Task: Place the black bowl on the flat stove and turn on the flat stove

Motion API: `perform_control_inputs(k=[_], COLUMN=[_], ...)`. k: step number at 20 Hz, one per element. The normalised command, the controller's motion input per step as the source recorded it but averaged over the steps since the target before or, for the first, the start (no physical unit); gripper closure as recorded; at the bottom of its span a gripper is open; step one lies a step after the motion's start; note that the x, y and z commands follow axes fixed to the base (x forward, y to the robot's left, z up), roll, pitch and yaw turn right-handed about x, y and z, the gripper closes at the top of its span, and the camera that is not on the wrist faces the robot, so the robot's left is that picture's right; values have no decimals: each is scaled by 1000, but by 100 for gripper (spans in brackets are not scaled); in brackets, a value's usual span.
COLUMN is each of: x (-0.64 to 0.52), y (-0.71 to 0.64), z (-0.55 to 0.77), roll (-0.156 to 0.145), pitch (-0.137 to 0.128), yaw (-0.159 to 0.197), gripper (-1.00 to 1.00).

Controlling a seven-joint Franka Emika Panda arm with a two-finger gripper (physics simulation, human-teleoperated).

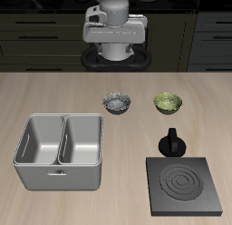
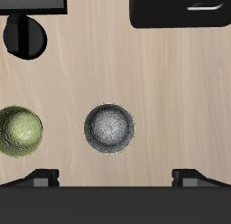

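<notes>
Small round black bowl (image 1: 119,103) with a grey-white speckled inside, resting upright on the pale wooden worktop (image 1: 54,92), bare wood all around it, toward the back of the surface. Just beside it, apart and not touching, an olive-green speckled bowl (image 1: 168,103) of similar size, level with it. Nearer the front edge, a flat dark-grey square stove plate (image 1: 187,185) with concentric ring burner marks, nothing on it, its black knob (image 1: 172,143) at the edge that faces the bowls. Well apart from the stove, also toward the front, a grey two-compartment metal tray (image 1: 59,147), both compartments bare. White robot arm raised at the back, end effector (image 1: 116,54) hanging high over the rear edge, clear of every object. From the wrist camera: the black bowl (image 2: 111,129) seen straight from above, almost centred between the two dark fingertips (image 2: 41,180); fingers spread wide, nothing between them; green bowl (image 2: 19,131) off to one side, the stove knob (image 2: 24,35) and a corner of the stove plate (image 2: 32,2) beyond, part of the metal tray (image 2: 179,9) also in sight.
</notes>
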Motion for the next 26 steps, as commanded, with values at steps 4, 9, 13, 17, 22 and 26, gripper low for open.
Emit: perform_control_inputs(k=[4, 9, 13, 17, 22, 26], x=[166, 170, 148, 91, -1, -77], y=[64, 24, 132, 191, 126, 214], z=[-232, -329, -464, -459, -296, -251], roll=[12, -3, 9, 11, -12, 19], pitch=[34, 24, 70, 72, 55, 8], yaw=[10, 37, 8, -6, -44, -12], gripper=[-100, -100, -100, -100, -100, -100])
